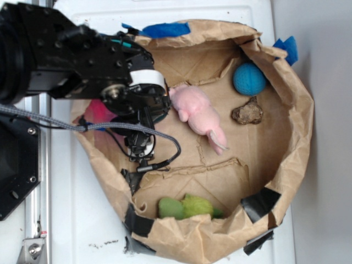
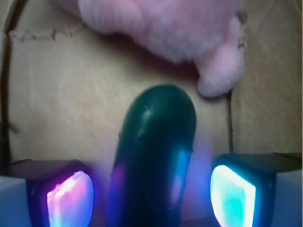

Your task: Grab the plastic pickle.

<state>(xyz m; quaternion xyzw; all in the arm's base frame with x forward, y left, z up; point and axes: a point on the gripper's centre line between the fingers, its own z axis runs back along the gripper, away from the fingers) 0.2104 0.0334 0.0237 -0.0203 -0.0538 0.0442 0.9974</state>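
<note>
1. Brown paper bag (image 1: 286, 159), walls rolled down into a rough bowl, patched with black tape (image 1: 258, 202) at the near rim and blue tape (image 1: 165, 28) at the far rim; sits on a white tabletop (image 1: 82, 236).
2. Black robot arm (image 1: 71, 60) reaching in over the bag's left rim, braided cable (image 1: 49, 118) trailing beneath it.
3. Tool (image 2: 151, 189) released: left pad (image 2: 68, 196) glowing pink-violet, right pad (image 2: 232, 189) glowing cyan, both standing clear of what lies between them.
4. Plastic pickle (image 2: 156, 156) lying between the two pads in the wrist view, dark green and glossy, rounded end pointing toward the pink plush; visible gap on either side (a little closer to the left pad). Resting on the bag floor.
5. In the exterior view, pickle hidden under the arm; cannot place it there.
6. Pink plush (image 1: 195, 113) just beyond the pickle's tip, near but apparently not touching.
7. Blue ball (image 1: 249, 78) against the far right wall of the bag.
8. Brown lumpy object (image 1: 247, 113) just below the ball, apart from the plush.
9. Yellow-green fuzzy toy (image 1: 190, 206) tucked against the near wall, well apart from the tool.
10. Red-pink patch on the bag's left wall, partly hidden by the arm (identity unclear).
</note>
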